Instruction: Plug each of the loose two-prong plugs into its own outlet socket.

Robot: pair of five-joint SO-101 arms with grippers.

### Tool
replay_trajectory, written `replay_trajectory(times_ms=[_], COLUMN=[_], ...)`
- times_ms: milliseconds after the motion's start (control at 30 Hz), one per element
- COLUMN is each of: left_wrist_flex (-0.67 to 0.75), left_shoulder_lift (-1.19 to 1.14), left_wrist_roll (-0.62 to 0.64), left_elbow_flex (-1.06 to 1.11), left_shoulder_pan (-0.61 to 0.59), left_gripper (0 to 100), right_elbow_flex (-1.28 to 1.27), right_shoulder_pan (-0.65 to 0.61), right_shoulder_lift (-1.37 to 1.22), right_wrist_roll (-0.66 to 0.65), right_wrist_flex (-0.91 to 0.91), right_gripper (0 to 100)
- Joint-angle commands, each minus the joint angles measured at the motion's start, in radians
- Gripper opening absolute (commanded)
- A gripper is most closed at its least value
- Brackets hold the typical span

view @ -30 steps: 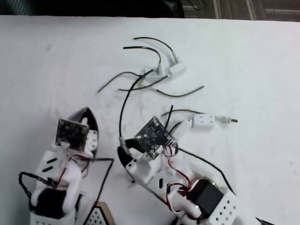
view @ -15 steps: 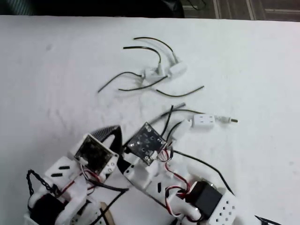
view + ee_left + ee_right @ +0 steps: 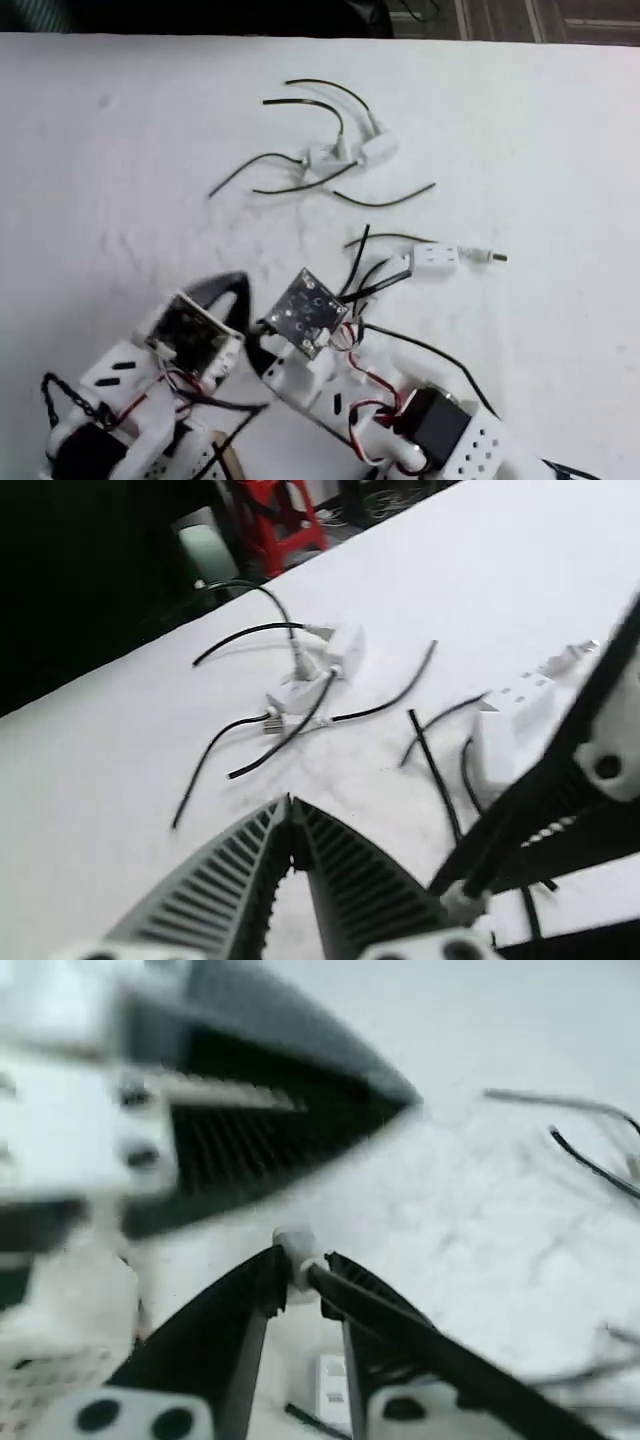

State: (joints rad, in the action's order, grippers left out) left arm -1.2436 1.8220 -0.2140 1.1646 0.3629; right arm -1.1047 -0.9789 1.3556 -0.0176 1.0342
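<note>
My right gripper (image 3: pixel 297 1263) is shut on a small white plug (image 3: pixel 293 1247) with a black cable trailing from it. In the high view its wrist board (image 3: pixel 305 312) covers the fingers, and the cable (image 3: pixel 375 283) runs toward the white outlet strip (image 3: pixel 435 257). My left gripper (image 3: pixel 291 830) is shut on nothing, and its dark fingers (image 3: pixel 225 290) hover close beside the right arm. Several more white plugs (image 3: pixel 325 157) (image 3: pixel 375 150) with black cables lie at the far middle of the table. The left wrist view shows these plugs (image 3: pixel 315 670) and the strip (image 3: pixel 510 715).
A loose black cable (image 3: pixel 385 200) lies between the plug cluster and the strip. The strip has a short stub (image 3: pixel 490 257) sticking out to the right. White table (image 3: pixel 120 150) stretches to the left and far right. Both arm bases crowd the near edge.
My left arm has swung right, close beside the right arm. The right gripper has drawn back toward the near edge, dragging the plug's cable away from the far plug cluster.
</note>
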Motion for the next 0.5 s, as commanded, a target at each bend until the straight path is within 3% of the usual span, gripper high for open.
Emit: replay_trajectory(times_ms=[0, 167, 467], left_wrist_flex=[-0.005, 0.000, 0.012], left_shoulder_lift=[0.001, 0.001, 0.001], left_wrist_roll=[-0.006, -0.015, -0.120], left_elbow_flex=[-0.034, 0.041, 0.210], left_shoulder_pan=[-0.137, -0.262, -0.449], left_gripper=[2, 2, 2], right_elbow_flex=[0.008, -0.014, -0.178], right_shoulder_pan=[0.091, 0.176, 0.179], right_shoulder_lift=[0.007, 0.005, 0.004], right_wrist_roll=[-0.071, -0.166, -0.250], right_wrist_flex=[0.054, 0.094, 0.016], right_gripper=[1.7, 1.7, 1.6])
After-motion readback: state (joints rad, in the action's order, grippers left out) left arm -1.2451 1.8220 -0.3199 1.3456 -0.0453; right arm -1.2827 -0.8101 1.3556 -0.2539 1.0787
